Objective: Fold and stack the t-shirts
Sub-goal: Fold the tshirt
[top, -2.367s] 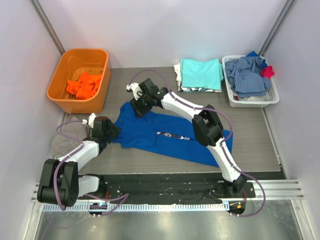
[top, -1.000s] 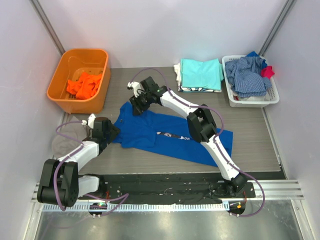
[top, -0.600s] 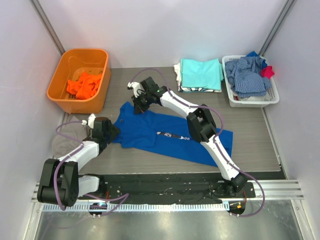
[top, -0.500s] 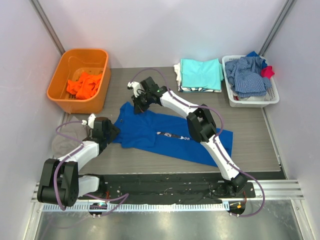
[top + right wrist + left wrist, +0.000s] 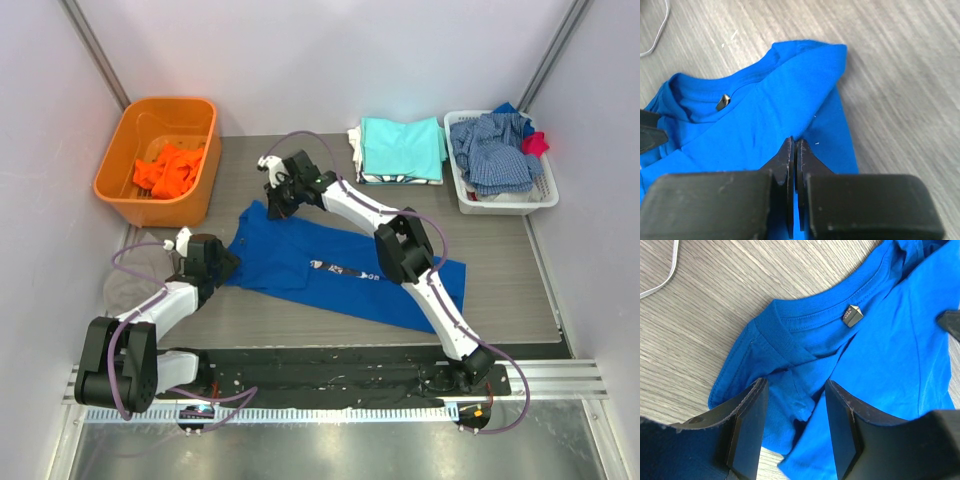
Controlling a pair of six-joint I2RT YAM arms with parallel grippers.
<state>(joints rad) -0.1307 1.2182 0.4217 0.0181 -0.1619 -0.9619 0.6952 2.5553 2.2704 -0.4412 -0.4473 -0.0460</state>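
The white-and-black left arm (image 5: 160, 305) lay low, elbow folded back near its base, forearm reaching forward and to the right. The black two-finger left gripper (image 5: 796, 387) stood with its jaws apart. The white-and-black right arm (image 5: 352, 207) stretched far forward and leftward. The right gripper (image 5: 794, 143) had its fingers pressed together, pinching a fold of the royal blue cotton t-shirt (image 5: 765, 110).

This is a robotics lab cell, not a home. A left arm (image 5: 165, 300) and a right arm (image 5: 440, 290) are bolted by a metal rail (image 5: 560, 378) at the edge of a grey wood-grain tabletop (image 5: 500, 260). Bare white panels (image 5: 330, 60) box it in (purple cables (image 5: 130, 255) trail loose). An orange bin (image 5: 168, 101), a white basket (image 5: 505, 208) and folded t-shirts (image 5: 402, 148) sit at the back.
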